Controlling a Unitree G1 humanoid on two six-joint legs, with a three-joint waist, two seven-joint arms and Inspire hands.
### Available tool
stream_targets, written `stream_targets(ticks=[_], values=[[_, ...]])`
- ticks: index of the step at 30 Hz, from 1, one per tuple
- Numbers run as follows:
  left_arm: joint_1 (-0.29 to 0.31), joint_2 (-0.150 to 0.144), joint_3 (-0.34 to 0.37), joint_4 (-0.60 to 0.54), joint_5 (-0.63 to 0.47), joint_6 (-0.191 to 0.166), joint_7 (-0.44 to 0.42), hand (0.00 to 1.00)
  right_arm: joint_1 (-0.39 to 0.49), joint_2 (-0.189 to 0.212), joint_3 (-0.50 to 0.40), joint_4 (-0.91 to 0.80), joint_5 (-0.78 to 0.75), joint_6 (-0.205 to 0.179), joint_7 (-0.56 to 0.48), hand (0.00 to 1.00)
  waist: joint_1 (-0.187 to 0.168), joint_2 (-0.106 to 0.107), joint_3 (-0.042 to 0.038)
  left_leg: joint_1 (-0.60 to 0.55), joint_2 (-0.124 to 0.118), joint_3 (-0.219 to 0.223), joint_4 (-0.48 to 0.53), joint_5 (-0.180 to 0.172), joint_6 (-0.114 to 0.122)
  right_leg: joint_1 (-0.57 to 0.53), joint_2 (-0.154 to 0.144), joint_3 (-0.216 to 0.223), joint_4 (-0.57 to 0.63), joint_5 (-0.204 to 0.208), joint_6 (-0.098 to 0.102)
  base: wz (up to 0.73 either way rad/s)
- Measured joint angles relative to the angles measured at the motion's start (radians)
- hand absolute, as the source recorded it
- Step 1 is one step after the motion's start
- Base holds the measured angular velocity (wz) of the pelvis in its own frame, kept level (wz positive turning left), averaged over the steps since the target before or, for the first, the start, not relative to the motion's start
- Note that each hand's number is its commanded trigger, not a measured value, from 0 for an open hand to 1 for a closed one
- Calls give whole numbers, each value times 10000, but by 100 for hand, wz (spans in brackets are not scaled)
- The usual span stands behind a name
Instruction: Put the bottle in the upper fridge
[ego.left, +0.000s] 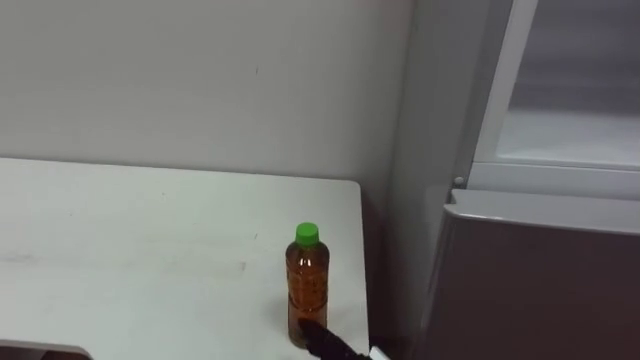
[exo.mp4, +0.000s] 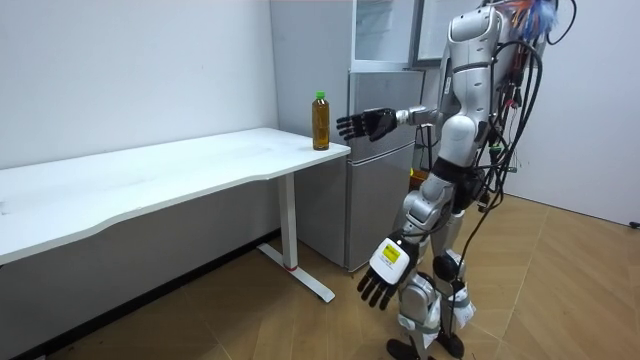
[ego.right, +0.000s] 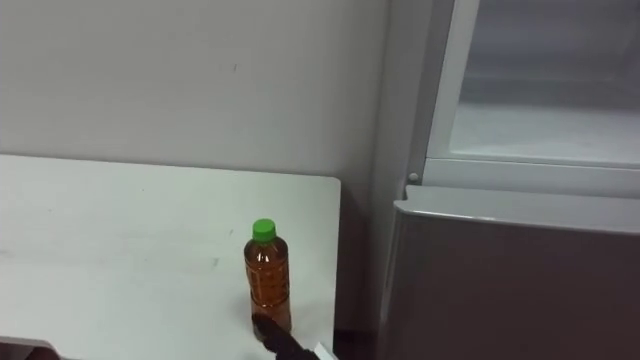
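Bottle (ego.left: 306, 285) stands upright near the worktop (ego.left: 120, 260) corner, so the wide-open right robot hand (exo.mp4: 366, 125) should close round its middle without tipping it.

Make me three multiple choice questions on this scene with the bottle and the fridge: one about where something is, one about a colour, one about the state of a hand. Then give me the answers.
1. Where does the bottle stand?
A. on the floor
B. on the white table, at the corner next to the fridge
C. on top of the fridge

2. What colour is the bottle's cap?
A. green
B. red
C. white

3. How is the right hand?
A. shut on the bottle
B. hanging at the robot's side
C. open, held out toward the bottle

Answers:
1 B, it stands upright on the tabletop near the edge by the fridge.
2 A, the cap is bright green over brown liquid.
3 C, the room view shows spread fingers with a gap to the bottle.
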Motion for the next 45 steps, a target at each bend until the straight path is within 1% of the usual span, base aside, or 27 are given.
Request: stream_targets(ticks=[4, 12, 15, 20, 24, 27, 32, 36, 39, 41, 43, 45], values=[[48, -1, 19, 25, 11, 50, -9, 0, -1, -1, -6, -494, 20, -14, -327, 0, 26, 17, -10, 0, 4, 1, 0, 1, -2, 48, -4, 0, 5, 3, -5, 0], [40, -1, 87, 239, 8, 73, -20, 0, -8, -2, -77, -506, 16, -22, -809, 0, -7, 19, -19, -8, -1, 1, 1, 2, -1, 51, 7, -3, 25, 4, -4, 0], [-17, -4, 86, 357, 19, 177, -85, 0, -263, -6, -83, -556, 17, -22, -1013, 0, 11, 8, -27, -20, 3, 0, -17, 7, -6, -27, 11, 26, 131, 2, -5, -1], [-28, -2, 95, 362, 410, 238, -80, 0, -713, -13, -132, -958, 105, -61, -1489, 0, 40, -104, -100, 4, -9, 4, -89, 77, 6, -36, 25, 18, 148, 4, -4, 1], [-18, -2, 95, 366, 409, 238, -78, 0, -821, -23, -142, -1021, 437, -90, -1712, 0, 57, -220, -86, 66, -8, -5, -86, 77, 6, 50, 26, 0, 129, 3, -4, 0], [-7, -2, 94, 366, 405, 238, -78, 0, -821, -49, -142, -1024, 438, -90, -1745, 0, 78, -287, -49, 61, -10, -6, -81, 76, 6, 48, 24, 14, 133, 4, -4, 0], [-19, 15, 93, 347, 406, 236, -80, 0, -821, -125, -140, -1018, 451, -100, -2125, 0, 243, -337, -33, 62, -9, -10, -79, 77, 4, 47, 20, -8, 135, 6, -8, 0], [-17, 191, 189, 342, 412, 208, -153, 0, -826, -132, -140, -1012, 450, -225, -2654, 0, 275, -492, -9, 40, -5, -64, -75, 90, -14, 49, 27, -30, 130, 6, -8, 3], [41, 211, 199, 343, 411, 208, -186, 0, -826, -141, -139, -1008, 455, -292, -2933, 0, 319, -549, -8, 38, -12, -66, -74, 92, -9, 49, 25, -33, 130, 7, -7, 0], [45, 229, 202, 343, 406, 203, -188, 0, -832, -142, -138, -982, 467, -300, -3070, 0, 350, -618, -5, 41, -12, -67, -74, 94, -8, 49, 26, -28, 129, 7, -8, 0], [37, 265, 201, 347, 404, 188, -188, 0, -853, -164, -138, -925, 654, -305, -3285, 0, 466, -743, 13, 44, -7, -87, -68, 97, -14, 61, 33, -33, 128, 7, -7, 0], [33, 265, 199, 347, 404, 181, -194, 0, -882, -192, -137, -880, 758, -333, -3453, 0, 528, -796, 10, -12, -17, -167, -17, 94, -10, 59, 26, -103, 129, 8, -6, 14]])
